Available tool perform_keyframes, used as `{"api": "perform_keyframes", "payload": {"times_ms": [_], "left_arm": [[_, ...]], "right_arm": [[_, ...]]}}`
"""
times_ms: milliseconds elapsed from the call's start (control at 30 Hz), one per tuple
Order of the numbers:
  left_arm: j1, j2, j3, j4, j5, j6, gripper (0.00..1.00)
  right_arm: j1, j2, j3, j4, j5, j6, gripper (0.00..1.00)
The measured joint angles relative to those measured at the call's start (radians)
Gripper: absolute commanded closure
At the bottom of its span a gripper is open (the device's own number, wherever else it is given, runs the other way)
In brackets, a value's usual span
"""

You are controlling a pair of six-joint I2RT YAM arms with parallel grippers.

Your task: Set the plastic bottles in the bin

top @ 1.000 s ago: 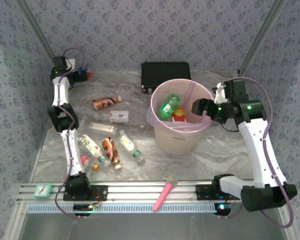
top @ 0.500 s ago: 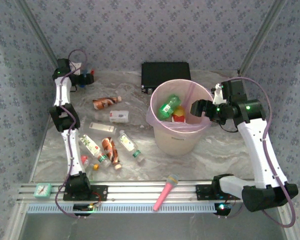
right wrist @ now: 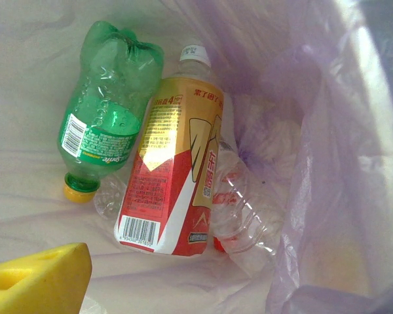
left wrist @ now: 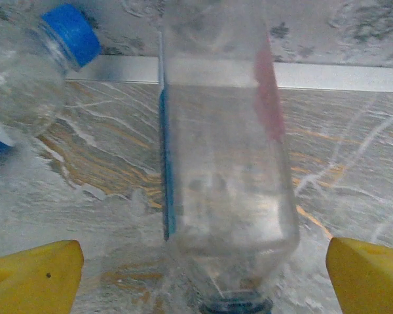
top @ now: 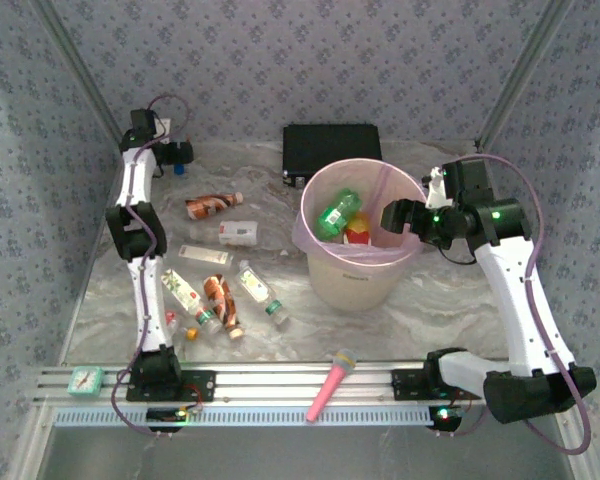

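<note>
Left pincer (left wrist: pixel 200 275) wide astride clear, blue-and-pink-marked bottle (left wrist: pixel 226 163)

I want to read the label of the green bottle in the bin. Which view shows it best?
Right wrist: the green bottle lies close up in the bin, with its label, barcode and yellow cap plain. The top view gives it as a small green patch, label unreadable. The left wrist camera faces a clear bottle instead.
</note>
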Motion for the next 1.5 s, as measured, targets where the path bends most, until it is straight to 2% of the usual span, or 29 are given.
{"api": "perform_keyframes", "payload": {"times_ms": [133, 333, 700, 933, 1167, 1333, 1500], "left_arm": [[-0.018, 0.013, 0.021, 0.03, -0.066, -0.026, 0.08], [-0.024, 0.058, 0.047, 0.075, -0.074, -0.052, 0.14], [-0.023, 0.118, 0.08, 0.067, -0.061, -0.08, 0.34], [-0.024, 0.114, 0.083, 0.053, -0.054, -0.106, 0.52], [-0.026, 0.077, 0.059, 0.026, -0.054, -0.116, 0.66], [-0.033, 0.021, 0.027, -0.012, -0.048, -0.137, 0.79], [-0.042, -0.111, -0.124, -0.025, -0.011, -0.168, 0.91]], "right_arm": [[0.0, 0.0, 0.003, -0.005, 0.0, 0.0, 0.12], [0.006, 0.0, 0.003, -0.006, 0.001, 0.0, 0.12], [0.085, 0.011, 0.003, 0.014, 0.003, 0.011, 0.12], [0.107, 0.011, 0.003, 0.026, 0.011, 0.031, 0.13], [0.134, 0.011, -0.01, 0.061, 0.018, 0.045, 0.13], [0.141, 0.01, -0.022, 0.092, 0.018, 0.051, 0.13], [0.144, 0.009, -0.033, 0.121, 0.016, 0.053, 0.13]]}}
